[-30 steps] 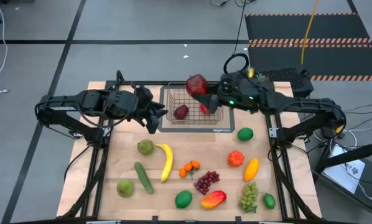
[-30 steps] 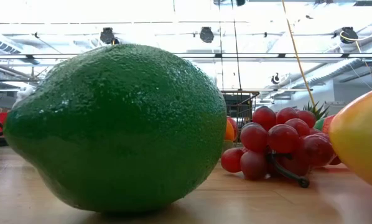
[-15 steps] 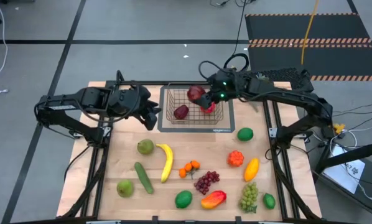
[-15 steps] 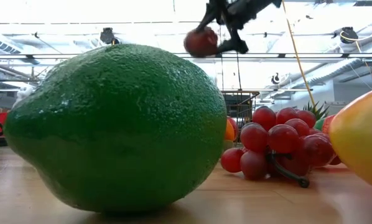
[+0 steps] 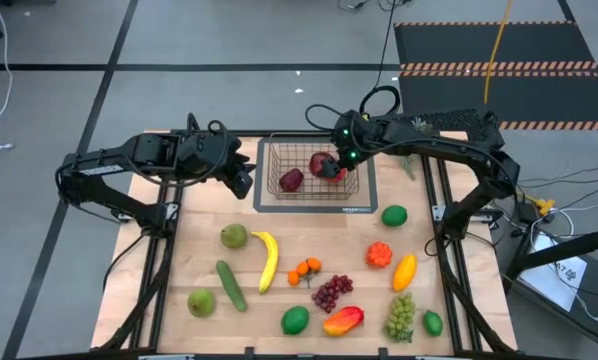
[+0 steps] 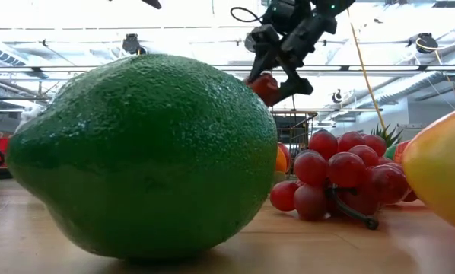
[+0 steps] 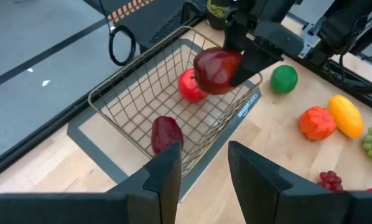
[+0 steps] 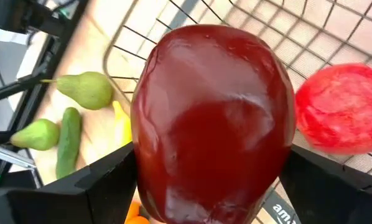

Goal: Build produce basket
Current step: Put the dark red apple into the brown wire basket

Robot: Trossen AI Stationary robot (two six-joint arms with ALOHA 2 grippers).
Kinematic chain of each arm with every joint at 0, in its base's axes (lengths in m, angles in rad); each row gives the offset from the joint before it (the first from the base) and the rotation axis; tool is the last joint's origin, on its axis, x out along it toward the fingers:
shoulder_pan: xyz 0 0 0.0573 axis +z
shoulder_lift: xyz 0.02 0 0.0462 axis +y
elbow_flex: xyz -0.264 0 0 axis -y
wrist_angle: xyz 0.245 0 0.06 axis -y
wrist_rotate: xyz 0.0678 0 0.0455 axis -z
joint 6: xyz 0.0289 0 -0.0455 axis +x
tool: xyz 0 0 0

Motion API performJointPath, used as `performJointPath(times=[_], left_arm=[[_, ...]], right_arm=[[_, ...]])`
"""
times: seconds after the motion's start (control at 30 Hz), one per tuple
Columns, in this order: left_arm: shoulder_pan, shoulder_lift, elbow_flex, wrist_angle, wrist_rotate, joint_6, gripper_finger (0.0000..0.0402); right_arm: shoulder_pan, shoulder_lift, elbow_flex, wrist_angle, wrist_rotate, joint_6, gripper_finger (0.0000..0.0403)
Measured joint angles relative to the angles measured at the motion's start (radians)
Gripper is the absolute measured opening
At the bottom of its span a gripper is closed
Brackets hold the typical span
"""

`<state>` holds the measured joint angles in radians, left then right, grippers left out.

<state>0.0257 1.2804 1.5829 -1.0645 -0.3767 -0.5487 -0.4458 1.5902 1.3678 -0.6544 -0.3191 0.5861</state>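
Two red fruits (image 5: 292,180) already lie in the basket (image 5: 269,185) in the high view, at the counter's (image 5: 194,260) far edge; the right gripper (image 5: 331,163) is held over it, clamped wide on a dark red apple (image 5: 322,162). The left gripper (image 5: 245,184) waits just beside the basket, part open and holding nothing.

In the low view, the apple is seen hanging well above the counter.

In the left wrist view, the apple is shown above the basket's right half, beside the brighter red fruit (image 7: 187,85).

In the right wrist view, the apple is seen filling the span between the fingers. It is best lowered further before release, so that no bounce over the rim is risked.
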Motion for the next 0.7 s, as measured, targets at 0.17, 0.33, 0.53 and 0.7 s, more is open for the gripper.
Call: performJointPath(times=[0.17, 0.33, 0.53, 0.7], left_arm=[[-0.002, 0.0, 0.0, 0.0, 0.0, -0.011, 0.0133], [-0.013, 0.0, 0.0, -0.001, 0.0, -0.029, 0.0134], [-0.025, 0.0, 0.0, -0.002, 0.001, -0.029, 0.0133], [-0.038, 0.0, 0.0, -0.002, 0.012, -0.053, 0.0134]], right_arm=[[0.0, 0.038, 0.0, -0.074, -0.001, -0.032, 0.0341], [0.005, 0.049, 0.0, -0.125, 0.005, -0.058, 0.0341], [0.016, 0.039, 0.0, -0.133, 0.056, -0.113, 0.0358], [0.027, 0.04, 0.0, -0.144, 0.055, -0.175, 0.0383]])
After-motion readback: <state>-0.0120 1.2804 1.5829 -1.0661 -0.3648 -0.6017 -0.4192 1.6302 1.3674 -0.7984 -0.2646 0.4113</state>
